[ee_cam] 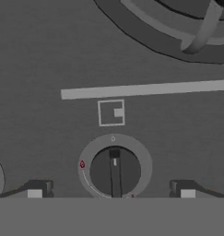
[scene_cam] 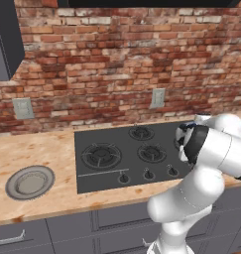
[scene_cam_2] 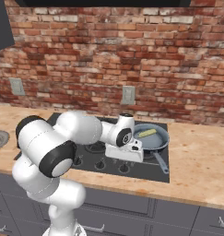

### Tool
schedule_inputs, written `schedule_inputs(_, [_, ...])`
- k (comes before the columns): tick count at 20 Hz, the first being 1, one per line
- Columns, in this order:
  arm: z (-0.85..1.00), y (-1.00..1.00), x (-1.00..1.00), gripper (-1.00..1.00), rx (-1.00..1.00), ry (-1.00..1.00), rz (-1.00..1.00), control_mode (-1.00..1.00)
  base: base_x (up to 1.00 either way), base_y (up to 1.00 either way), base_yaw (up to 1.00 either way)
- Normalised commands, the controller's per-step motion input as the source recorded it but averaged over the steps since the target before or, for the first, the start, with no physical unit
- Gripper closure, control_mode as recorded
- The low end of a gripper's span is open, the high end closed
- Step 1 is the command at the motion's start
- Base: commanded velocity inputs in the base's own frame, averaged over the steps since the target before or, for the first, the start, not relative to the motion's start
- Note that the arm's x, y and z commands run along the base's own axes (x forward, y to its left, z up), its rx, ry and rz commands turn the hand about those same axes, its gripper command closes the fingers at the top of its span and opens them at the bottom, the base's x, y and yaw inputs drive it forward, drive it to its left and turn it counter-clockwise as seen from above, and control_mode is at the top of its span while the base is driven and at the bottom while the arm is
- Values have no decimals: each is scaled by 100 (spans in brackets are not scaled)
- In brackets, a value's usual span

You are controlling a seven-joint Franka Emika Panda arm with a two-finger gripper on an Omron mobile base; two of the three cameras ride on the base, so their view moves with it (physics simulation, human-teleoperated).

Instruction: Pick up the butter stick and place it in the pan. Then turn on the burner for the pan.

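Note:
The pale yellow butter stick [scene_cam_2: 147,133] lies inside the dark pan [scene_cam_2: 160,141], which sits on the right burner of the black cooktop [scene_cam: 104,181]. The pan's long handle [scene_cam_2: 161,162] points toward the counter's front edge. My hand [scene_cam_2: 125,150] hangs low over the row of knobs, just left of that handle. In the hand view my gripper [ee_cam: 111,190] is open, its fingertips [ee_cam: 37,189] standing on either side of a round black burner knob [ee_cam: 114,169]. The knob's pointer aims at the mark above it. Nothing is held.
A flat light-grey plate [scene_cam: 30,182] rests on the wooden counter left of the cooktop. Other knobs [scene_cam: 123,177] line the cooktop's front. A brick wall with two outlets [scene_cam: 157,97] backs the counter. My own arm [scene_cam: 211,149] covers the cooktop's right side in the left base view.

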Motion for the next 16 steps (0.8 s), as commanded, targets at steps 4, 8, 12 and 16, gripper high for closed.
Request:
schedule_inputs(4, [-23,0,16,-100,0,1,9,-100,0,0,0])
schedule_inputs(8, [-15,0,0,-100,0,0,6,-100,0,0,0])
schedule_inputs(12, [-10,2,-3,-100,0,0,7,-100,0,0,0])
schedule_inputs(16, [-3,2,-18,-100,0,0,7,-100,0,0,0])
